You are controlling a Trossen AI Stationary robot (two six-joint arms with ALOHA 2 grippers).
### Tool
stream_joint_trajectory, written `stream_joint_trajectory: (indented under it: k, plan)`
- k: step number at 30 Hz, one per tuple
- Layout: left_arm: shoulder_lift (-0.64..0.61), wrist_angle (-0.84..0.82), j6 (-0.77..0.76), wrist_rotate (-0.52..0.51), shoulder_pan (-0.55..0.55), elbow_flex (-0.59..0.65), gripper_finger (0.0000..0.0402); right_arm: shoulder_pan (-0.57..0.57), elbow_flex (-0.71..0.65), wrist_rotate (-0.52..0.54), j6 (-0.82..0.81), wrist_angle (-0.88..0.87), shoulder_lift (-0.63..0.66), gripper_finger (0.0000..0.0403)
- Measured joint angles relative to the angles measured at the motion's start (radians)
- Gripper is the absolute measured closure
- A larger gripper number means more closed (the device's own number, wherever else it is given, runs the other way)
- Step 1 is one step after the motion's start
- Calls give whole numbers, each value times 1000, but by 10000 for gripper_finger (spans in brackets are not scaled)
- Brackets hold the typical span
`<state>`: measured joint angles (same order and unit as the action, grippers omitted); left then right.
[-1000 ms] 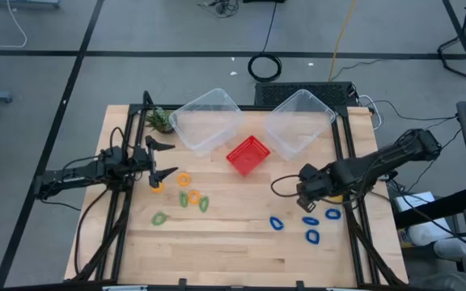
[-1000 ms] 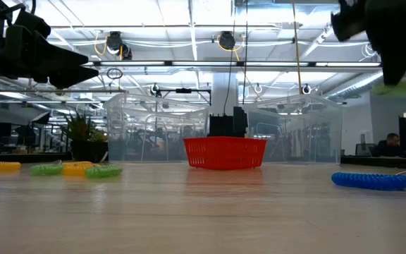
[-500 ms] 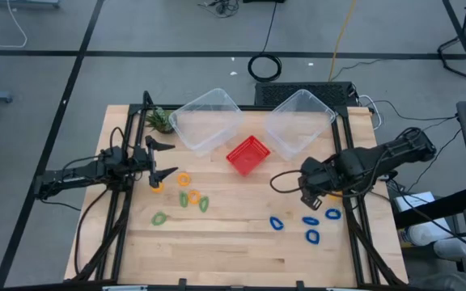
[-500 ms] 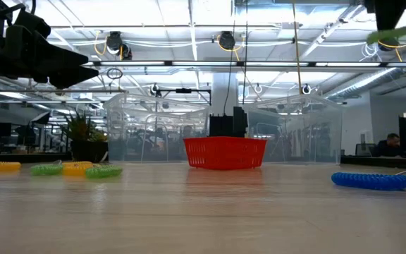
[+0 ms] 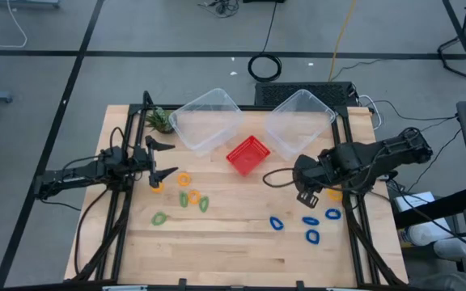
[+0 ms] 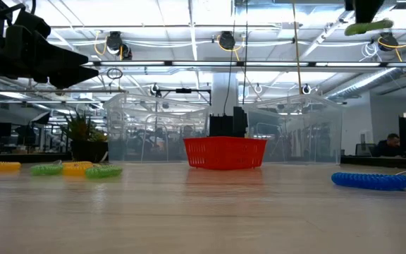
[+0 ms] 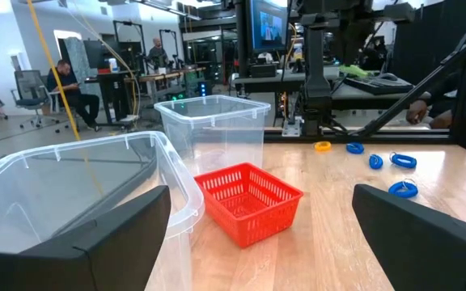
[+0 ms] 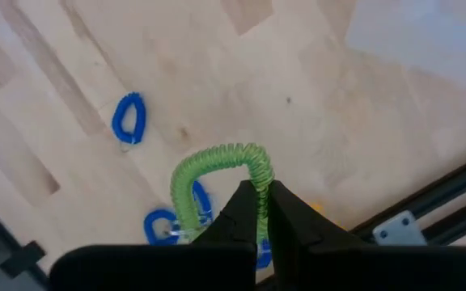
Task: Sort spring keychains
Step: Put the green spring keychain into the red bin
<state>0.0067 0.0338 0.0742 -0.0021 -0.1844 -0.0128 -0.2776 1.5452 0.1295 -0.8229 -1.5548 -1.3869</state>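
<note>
My right gripper (image 8: 262, 192) is high over the table's right part (image 5: 304, 187), shut on a green spring keychain (image 8: 186, 187), which shows at the top of the low view (image 6: 368, 27). Several blue keychains (image 5: 311, 236) lie flat on the wood beneath it, near the right edge. Orange (image 5: 184, 179) and green (image 5: 204, 204) keychains lie flat left of centre. My left gripper (image 5: 165, 162) waits open above the orange ones, its fingers wide apart in the left wrist view (image 7: 261, 198). My right gripper pinches one side of the green loop (image 8: 261, 174) between its two fingertips, coming from above and pointing down. The rest of the coil arches out past the fingers. The keychain is lifted clear of the table.
Two clear plastic bins (image 5: 207, 120) (image 5: 299, 121) stand at the far side, with a red mesh basket (image 5: 247, 154) just in front of and between them. A small green plant (image 5: 158, 120) sits at the far left corner. Bare wood lies between the two keychain groups.
My right gripper has risen, carrying the green keychain, and drifted slightly toward the table's far edge and the red basket. In the low view the keychain climbs from mid-height to the top. The left arm has kept still.
</note>
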Motion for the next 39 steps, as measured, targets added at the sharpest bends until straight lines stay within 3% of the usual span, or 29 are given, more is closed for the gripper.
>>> stream_joint_trajectory:
  k: [21, 33, 39]
  plan:
    - [0, 0, 0, 0, 0, 0, 7, 291, 0, -53, 585, 241, -141, 403]
    - [0, 0, 0, 0, 0, 0, 7, 351, 0, -47, 927, 460, -238, 403]
    - [0, -1, 0, 0, 0, 0, 7, 355, 0, 44, 1132, 575, -294, 403]
